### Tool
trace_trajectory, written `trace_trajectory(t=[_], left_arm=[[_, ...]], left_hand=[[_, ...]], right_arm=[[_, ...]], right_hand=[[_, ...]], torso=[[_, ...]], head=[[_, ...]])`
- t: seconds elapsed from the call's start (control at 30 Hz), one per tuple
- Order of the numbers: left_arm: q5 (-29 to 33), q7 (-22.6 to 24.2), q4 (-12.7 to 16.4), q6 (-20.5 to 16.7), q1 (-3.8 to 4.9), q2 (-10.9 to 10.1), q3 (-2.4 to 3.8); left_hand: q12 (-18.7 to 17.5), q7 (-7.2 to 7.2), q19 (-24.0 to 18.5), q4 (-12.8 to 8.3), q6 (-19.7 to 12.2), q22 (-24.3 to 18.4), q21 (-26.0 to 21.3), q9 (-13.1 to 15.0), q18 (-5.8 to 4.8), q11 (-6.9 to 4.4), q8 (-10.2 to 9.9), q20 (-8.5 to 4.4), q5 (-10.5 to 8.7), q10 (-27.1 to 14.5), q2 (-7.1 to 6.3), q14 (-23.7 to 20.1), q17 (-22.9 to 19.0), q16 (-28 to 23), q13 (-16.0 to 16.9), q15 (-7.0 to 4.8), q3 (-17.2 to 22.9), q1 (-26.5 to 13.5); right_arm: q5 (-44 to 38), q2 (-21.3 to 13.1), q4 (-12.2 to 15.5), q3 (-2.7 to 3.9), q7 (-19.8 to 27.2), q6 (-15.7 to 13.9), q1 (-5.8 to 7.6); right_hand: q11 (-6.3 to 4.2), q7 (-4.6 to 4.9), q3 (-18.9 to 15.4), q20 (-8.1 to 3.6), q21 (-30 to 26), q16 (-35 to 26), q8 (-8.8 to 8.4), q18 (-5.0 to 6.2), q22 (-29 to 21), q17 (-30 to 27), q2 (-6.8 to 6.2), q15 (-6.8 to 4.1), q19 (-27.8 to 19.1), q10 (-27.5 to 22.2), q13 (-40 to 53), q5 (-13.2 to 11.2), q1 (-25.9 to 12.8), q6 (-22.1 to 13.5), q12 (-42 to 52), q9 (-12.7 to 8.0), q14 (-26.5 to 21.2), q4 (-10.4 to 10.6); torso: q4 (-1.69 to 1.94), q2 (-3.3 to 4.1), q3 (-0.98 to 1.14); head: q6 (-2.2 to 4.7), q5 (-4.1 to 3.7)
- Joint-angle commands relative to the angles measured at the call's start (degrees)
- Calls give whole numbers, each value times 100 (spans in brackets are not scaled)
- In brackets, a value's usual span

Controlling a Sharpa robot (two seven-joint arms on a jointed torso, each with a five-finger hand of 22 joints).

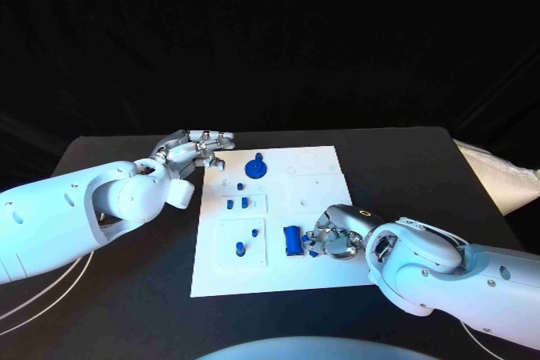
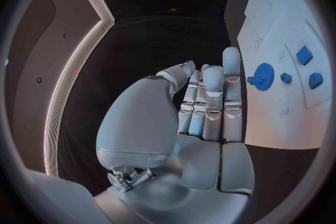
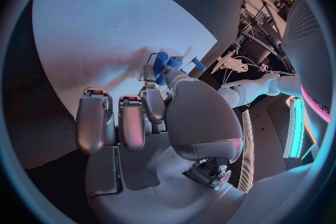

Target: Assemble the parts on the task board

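Blue parts on the white board (image 1: 303, 278)

Right hand (image 1: 333, 239) pinches a blue cylinder (image 1: 293, 240) near the board's front; left hand (image 1: 193, 151), fingers loosely together, holds nothing beside the gear (image 1: 257, 169).

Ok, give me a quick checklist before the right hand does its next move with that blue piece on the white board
1. Right hand at the blue cylindrical part: ok, fingers touch it.
2. Firm hold on that part: cannot tell.
3. Left hand off the parts: ok, it sits at the edge of the white task board, holding nothing.
4. Blue gear clear of both hands: ok.
5. Target slot for the part: cannot tell.
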Motion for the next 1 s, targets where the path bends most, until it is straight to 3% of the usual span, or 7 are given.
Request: trace_trajectory(t=[0.03, 1.0], left_arm=[[-7, 44, 6, 87, 1, 5, 3], [-7, 28, 2, 111, 0, 7, 2]], left_hand=[[27, -17, 36, -23, -41, -9, -28, 0, 68, 2, 29, -9, 25, -39, 42, -28, -9, -9, 9, 0, 1, 30], [29, -17, 37, -26, -42, -9, -29, 0, 68, 2, 30, -10, 25, -41, 42, -29, -14, -10, 9, 0, 4, 33]], right_arm=[[-168, -14, 6, -4, -144, -20, -8], [-381, -182, 171, 24, -214, -31, -7]], right_hand=[[-1, -3, 2, -20, 28, 16, 33, -60, -4, 629, -11, -50, 36, 36, -3, 25, -32, 28, 23, 8, 429, 3], [-6, -6, -7, -31, 29, 14, 43, -61, -1, 628, -60, -57, 39, 35, -4, 49, -23, 13, 11, 22, 429, -19]], torso=[[4, 0, 1], [4, 2, -5]], head=[[5, -5], [-11, -32]])
